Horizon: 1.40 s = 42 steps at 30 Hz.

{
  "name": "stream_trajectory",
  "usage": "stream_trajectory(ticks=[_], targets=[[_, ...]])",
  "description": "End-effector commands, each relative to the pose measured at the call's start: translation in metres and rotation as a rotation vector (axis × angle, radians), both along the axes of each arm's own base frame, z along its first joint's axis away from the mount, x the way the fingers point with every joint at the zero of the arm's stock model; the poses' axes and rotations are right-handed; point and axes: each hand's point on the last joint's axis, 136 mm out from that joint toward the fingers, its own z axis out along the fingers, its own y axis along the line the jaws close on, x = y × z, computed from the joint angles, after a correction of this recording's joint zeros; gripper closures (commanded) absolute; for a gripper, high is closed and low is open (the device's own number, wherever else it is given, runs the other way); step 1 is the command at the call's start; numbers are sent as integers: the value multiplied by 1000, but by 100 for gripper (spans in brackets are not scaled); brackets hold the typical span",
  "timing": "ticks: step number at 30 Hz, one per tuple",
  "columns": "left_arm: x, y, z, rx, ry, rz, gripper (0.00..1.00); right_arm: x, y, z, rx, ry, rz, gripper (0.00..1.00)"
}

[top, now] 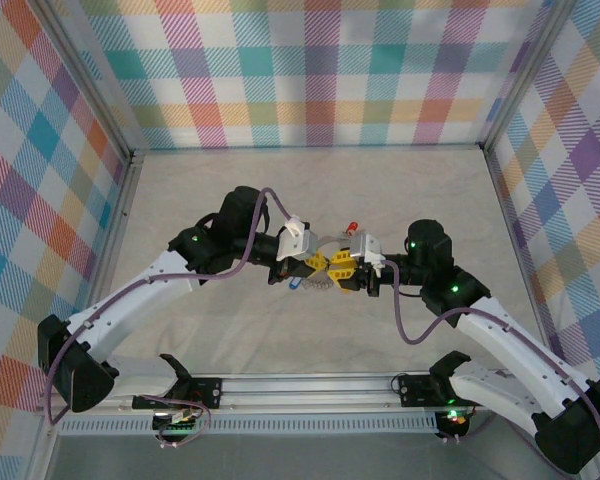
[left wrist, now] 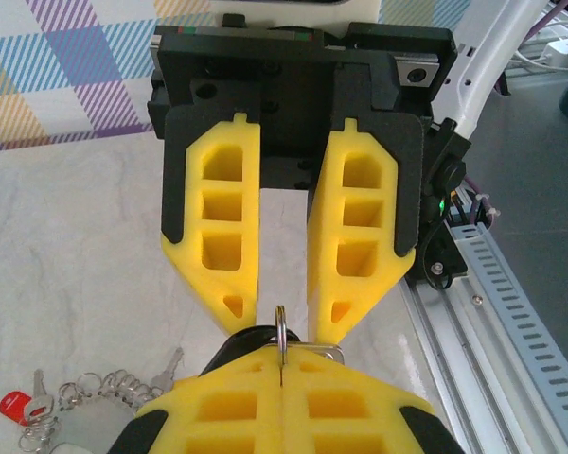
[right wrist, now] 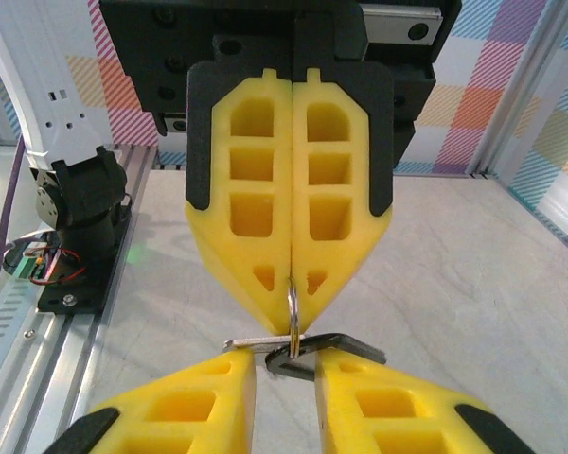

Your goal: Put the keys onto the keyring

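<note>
**Both arms reach inward, grippers tip to tip**

The white-and-black left arm point(top: 140, 295) rises from its base, bends at a black joint and reaches to the right. The white-and-black right arm point(top: 500, 340) mirrors it and reaches to the left. A small green light glows on each arm. The two grippers face each other with their fingertips almost touching.

The left gripper point(right wrist: 292, 288) has yellow fingers with hollow cells on black backing. It is fully closed: its fingers point(right wrist: 256, 189) lie flat against each other, and a thin silver metal ring point(right wrist: 292, 305) is pinched edge-on at the very tip. The right gripper point(left wrist: 282, 326), of the same make, has its fingers point(left wrist: 222, 218) apart, with a narrow gap down to the tips.
</note>
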Motion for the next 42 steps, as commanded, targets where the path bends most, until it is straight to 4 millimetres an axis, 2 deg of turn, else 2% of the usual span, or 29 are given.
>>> stream_trajectory(ticks=[1, 7, 17, 19, 21, 28, 34, 42], targets=[[-7, -3, 9, -9, -12, -37, 100, -4, -1, 8, 14, -49, 12, 76], [-6, -3, 7, -3, -5, -34, 100, -5, -2, 8, 14, -52, 9, 77], [-5, -5, 7, -5, -6, -34, 100, -7, 1, 5, 5, -27, 37, 87], [-5, -5, 7, -1, -6, -31, 100, -7, 1, 5, 5, -25, 42, 86], [-4, -5, 6, 1, -5, -28, 100, -8, 1, 5, 6, -20, 46, 80], [-1, -4, 3, 12, -16, -14, 100, -13, -1, 4, 3, -30, 53, 78], [0, 1, -5, 62, -59, -10, 100, -20, -6, 2, -28, -44, 71, 72], [-5, 0, -9, 86, -75, -45, 100, -17, -8, 1, -48, -63, 51, 73]])
